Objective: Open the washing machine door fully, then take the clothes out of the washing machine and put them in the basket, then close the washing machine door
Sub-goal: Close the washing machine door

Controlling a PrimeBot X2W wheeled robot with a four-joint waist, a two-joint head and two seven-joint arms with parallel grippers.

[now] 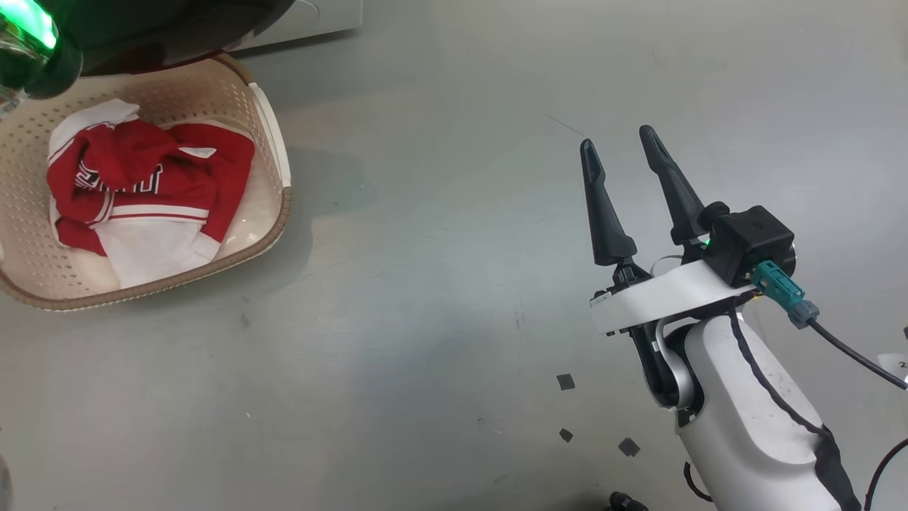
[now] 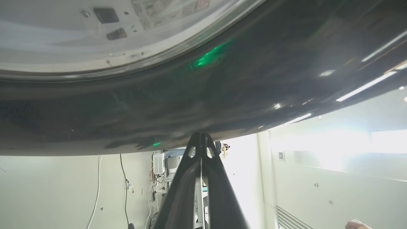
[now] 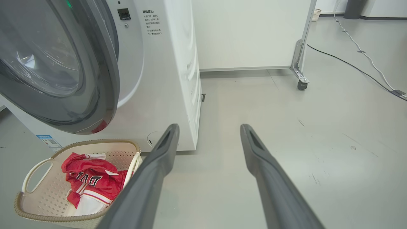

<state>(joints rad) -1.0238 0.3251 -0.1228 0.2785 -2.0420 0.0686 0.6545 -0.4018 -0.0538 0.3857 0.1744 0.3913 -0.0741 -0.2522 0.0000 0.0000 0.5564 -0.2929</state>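
The cream basket stands on the floor at the left, holding the clothes, a red jersey with white trim. In the right wrist view the basket and clothes sit below the washing machine door, which stands partly open from the white washing machine. My left gripper is shut, its tips against the door's glossy black rim. Over bare floor at the right, my right gripper is open and holds nothing; the right wrist view shows this gripper with its fingers spread.
A white panel on casters stands behind the machine. Cables run over the grey floor at the far right. Small dark tape marks dot the floor near my right arm.
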